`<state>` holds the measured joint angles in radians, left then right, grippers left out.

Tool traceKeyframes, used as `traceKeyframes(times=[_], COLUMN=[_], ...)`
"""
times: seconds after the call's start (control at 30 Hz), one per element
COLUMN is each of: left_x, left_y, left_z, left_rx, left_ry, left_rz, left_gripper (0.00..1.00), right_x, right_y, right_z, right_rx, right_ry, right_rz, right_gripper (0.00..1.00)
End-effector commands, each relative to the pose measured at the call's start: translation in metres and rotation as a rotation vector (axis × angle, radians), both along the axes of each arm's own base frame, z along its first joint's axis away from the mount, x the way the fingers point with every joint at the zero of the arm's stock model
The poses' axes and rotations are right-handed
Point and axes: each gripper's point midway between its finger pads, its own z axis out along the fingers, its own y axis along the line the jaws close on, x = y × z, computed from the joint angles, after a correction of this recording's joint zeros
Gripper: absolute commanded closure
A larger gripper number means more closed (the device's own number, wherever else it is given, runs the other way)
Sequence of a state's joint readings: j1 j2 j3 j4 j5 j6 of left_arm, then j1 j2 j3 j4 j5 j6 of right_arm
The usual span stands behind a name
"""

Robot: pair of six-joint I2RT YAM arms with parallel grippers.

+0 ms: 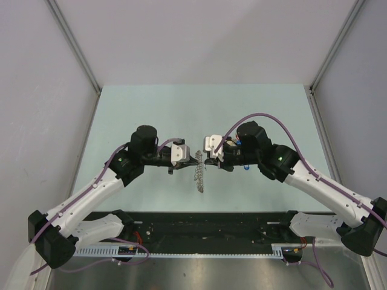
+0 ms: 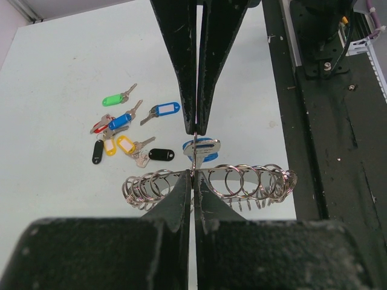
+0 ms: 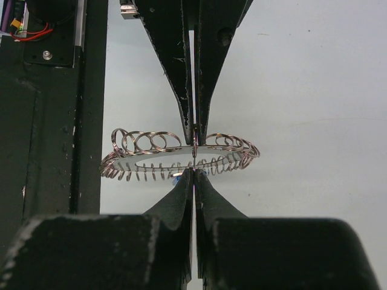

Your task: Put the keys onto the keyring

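Observation:
The keyring (image 2: 242,181), a flat metal ring with several small split rings along its edge, hangs in the air between my two grippers. It also shows in the right wrist view (image 3: 157,156) and edge-on in the top view (image 1: 199,176). My left gripper (image 2: 193,172) is shut on its rim. My right gripper (image 3: 193,171) is shut on the thin ring of a blue-tagged key (image 2: 202,149), tip to tip with the left one. Loose keys lie on the table: green (image 2: 112,99), blue (image 2: 164,110), yellow (image 2: 124,144), black (image 2: 161,154).
The two arms meet over the middle of the pale green table (image 1: 151,115). The loose keys lie mostly hidden under the right arm in the top view (image 1: 247,165). A black rail (image 1: 205,226) runs along the near edge.

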<state>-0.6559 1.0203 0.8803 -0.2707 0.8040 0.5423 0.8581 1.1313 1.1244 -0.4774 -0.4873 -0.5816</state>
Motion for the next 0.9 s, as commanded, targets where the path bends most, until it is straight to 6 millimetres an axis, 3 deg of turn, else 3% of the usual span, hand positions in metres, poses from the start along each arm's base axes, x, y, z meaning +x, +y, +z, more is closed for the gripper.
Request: traceKeyframes(times=[0.0, 0.87], left_x=[-0.0028, -0.0025], left_y=[-0.0068, -0.0107], left_z=[0.0232, 0.0242], left_rx=[-0.045, -0.068], left_ry=[-0.084, -0.065], left_rz=[-0.049, -0.047], left_gripper=[0.99, 0.99], right_x=[-0.0028, -0.0046], right_y=[0.0114, 0.0156], right_z=[0.0244, 0.0245], right_rx=[0.057, 0.052], right_ry=[-0.056, -0.077], right_rz=[0.046, 0.047], right_gripper=[1.0, 1.0])
